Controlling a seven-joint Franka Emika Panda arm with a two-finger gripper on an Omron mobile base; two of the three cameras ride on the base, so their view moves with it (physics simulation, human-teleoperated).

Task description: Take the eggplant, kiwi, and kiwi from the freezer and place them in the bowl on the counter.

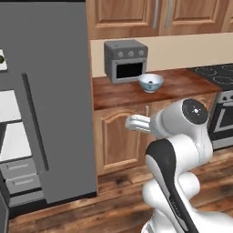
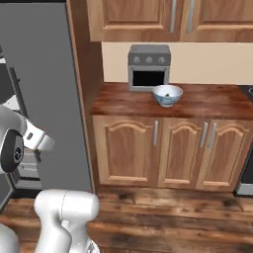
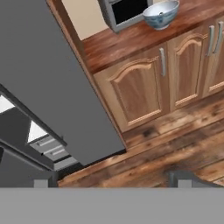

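The freezer [image 1: 50,104] is the tall dark grey cabinet on the left. Its door with the black bar handle [image 1: 35,123] is shut; the door to its left stands open, showing white shelves and drawers [image 1: 18,175]. At the far left edge a small olive-brown kiwi [image 1: 1,59] rests on a white shelf. No eggplant is in view. The bowl [image 1: 151,82] stands on the counter [image 1: 118,91] in front of the toaster oven, with a small dark thing inside that I cannot identify. In the hand view my gripper [image 3: 113,181] is open and empty, high above the floor, facing the freezer door [image 3: 57,87] and the bowl [image 3: 162,14].
A grey toaster oven [image 1: 126,60] sits at the back of the counter. Wooden cabinet doors [image 2: 163,150] run below the counter, with wall cabinets above it. A black stove [image 1: 218,75] is at the right. Wooden floor [image 2: 173,217] lies in front.
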